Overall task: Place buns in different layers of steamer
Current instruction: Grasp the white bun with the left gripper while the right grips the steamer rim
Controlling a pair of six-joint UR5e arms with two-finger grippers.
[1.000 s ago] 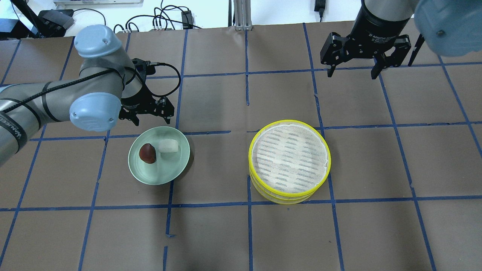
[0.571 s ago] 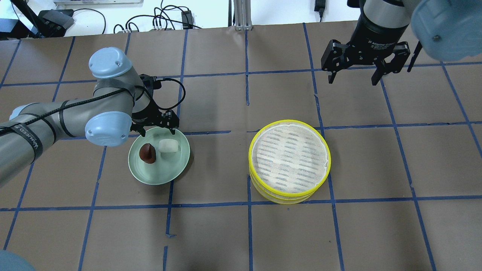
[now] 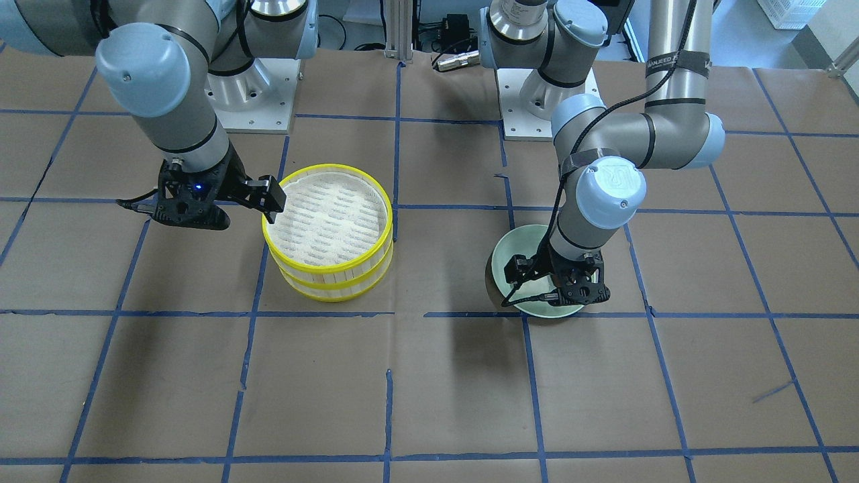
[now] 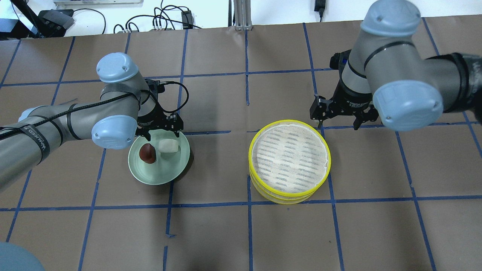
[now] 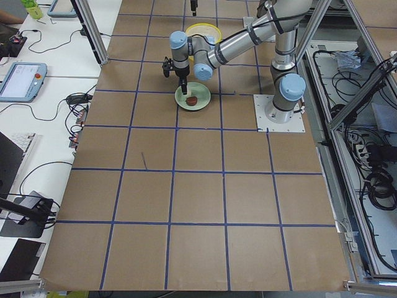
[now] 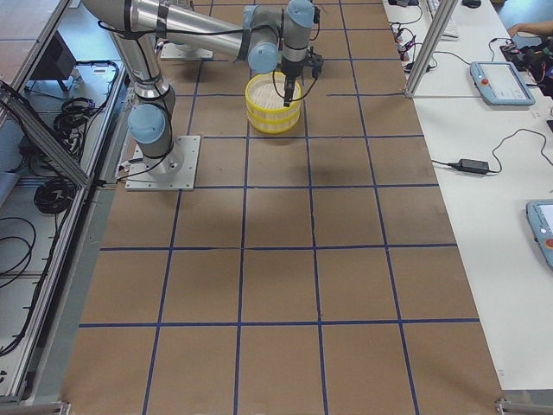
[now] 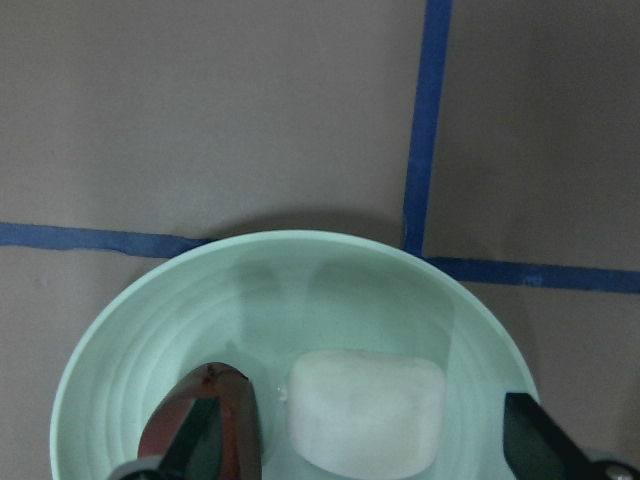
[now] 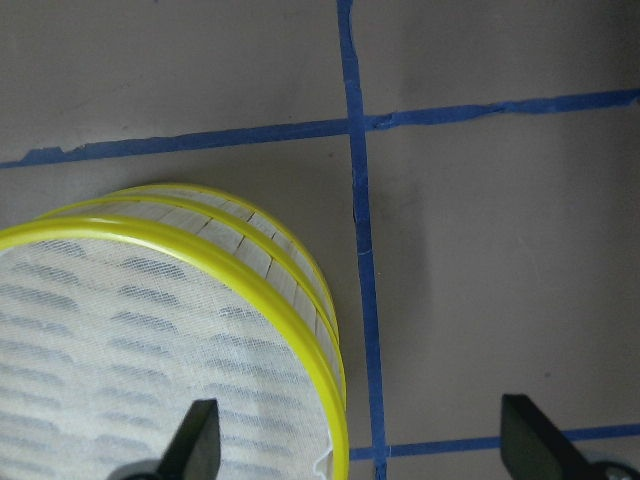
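White bun (image 4: 167, 146) and brown bun (image 4: 147, 153) lie on green plate (image 4: 162, 174) under left gripper (image 4: 161, 132), jaws spread; right gripper (image 4: 337, 123), jaws spread, hovers over steamer (image 4: 286, 198) rim.

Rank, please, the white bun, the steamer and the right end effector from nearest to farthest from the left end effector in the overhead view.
1. White bun, on the green plate, right at the left end effector.
2. Steamer, right of centre.
3. Right end effector, past the steamer's far rim.
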